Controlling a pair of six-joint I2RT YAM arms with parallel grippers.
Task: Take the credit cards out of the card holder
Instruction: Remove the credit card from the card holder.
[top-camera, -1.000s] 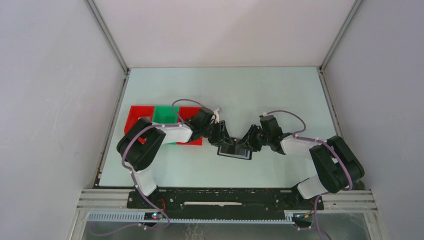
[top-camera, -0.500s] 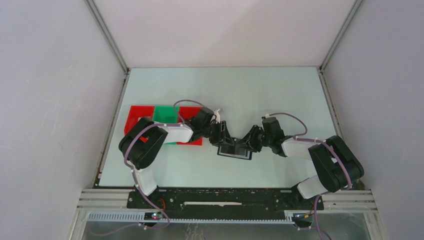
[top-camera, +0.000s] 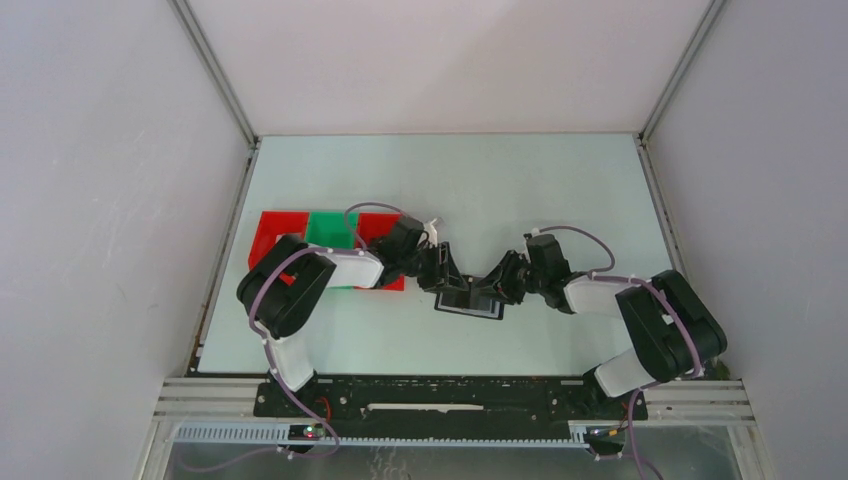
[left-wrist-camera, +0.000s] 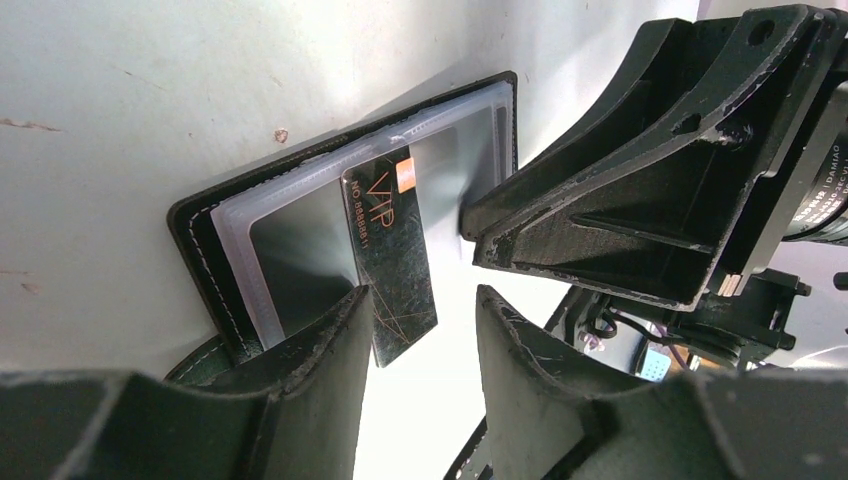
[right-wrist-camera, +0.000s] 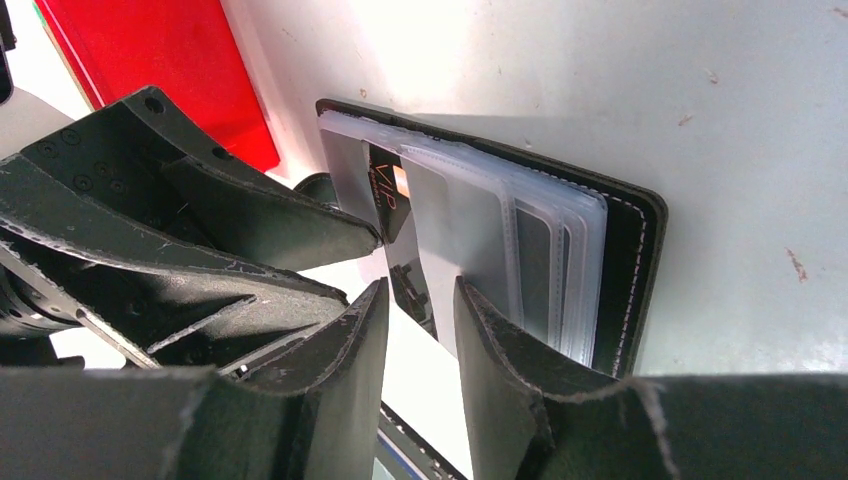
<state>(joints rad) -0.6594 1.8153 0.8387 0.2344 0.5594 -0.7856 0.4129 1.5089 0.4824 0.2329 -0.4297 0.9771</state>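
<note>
Card holder (left-wrist-camera: 192, 238) lies open on the pale surface (top-camera: 450, 180), directly under both tools, which meet over it from opposite sides. Black cover with light stitching, and a stack of clear sleeves (right-wrist-camera: 470, 220) fanned inside.

Left tool (left-wrist-camera: 422, 300): fingers apart, not clamped on anything. One credit card (left-wrist-camera: 385, 235), dark with orange "VIP" print, sticks partway out of a sleeve and its free end reaches into the gap between this tool's fingers. It sits close against one finger, with bare bright surface between it and the other finger. Cannot tell whether the near finger actually touches it.

Right tool (right-wrist-camera: 420, 290): fingers also apart, with a gap visible between them. The same dark card's end and the edge of a clear sleeve page sit in or just ahead of that gap. One fingertip is right at the sleeve edge; contact unclear. No firm grip seen.

The tools are just beside each other, tips nearly facing, each filling part of the other's wrist view.

Other cards inside the sleeves are only vague grey shapes, count unclear.

Red tray (right-wrist-camera: 150, 60) is just behind the left tool, with a green tray (top-camera: 327, 230) beside it, well apart from the right tool.
</note>
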